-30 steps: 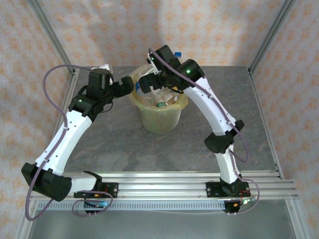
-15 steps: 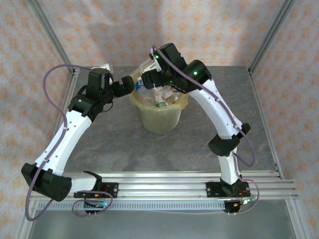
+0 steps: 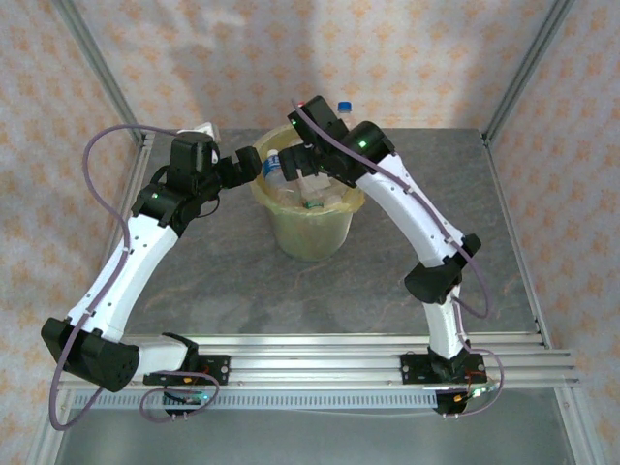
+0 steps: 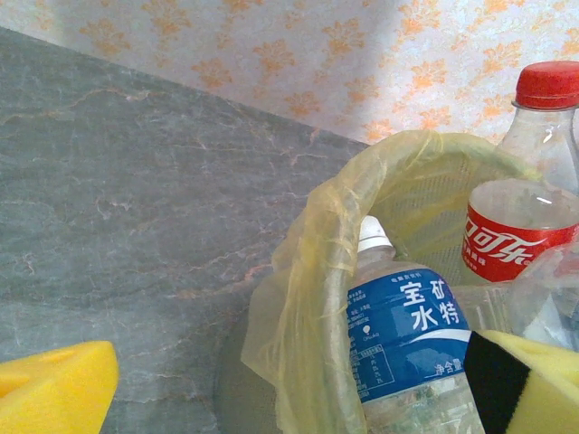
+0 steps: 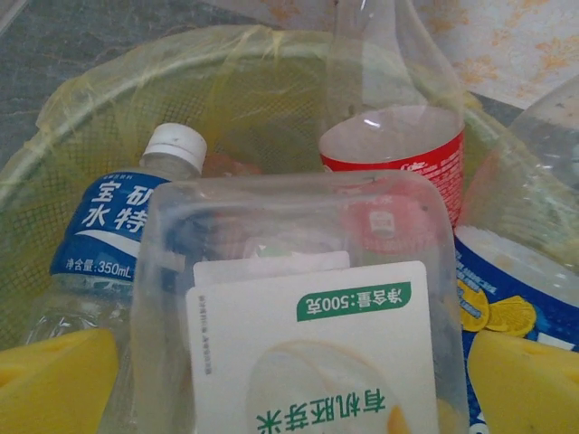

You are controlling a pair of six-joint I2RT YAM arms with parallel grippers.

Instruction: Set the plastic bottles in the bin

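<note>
Right fingers (image 5: pixel 520 380) stand wide, flanking the square clear white-labelled plastic box (image 5: pixel 308 307) above the round yellow-lined green bin (image 5: pixel 118 72); grip unclear. Best dropped mid-bin. Left fingers (image 4: pixel 54 389) wide, empty.

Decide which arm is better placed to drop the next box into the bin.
Right. The right gripper hangs over the bin with a white-labelled box between its pads; the left gripper is open and empty at the rim.
</note>
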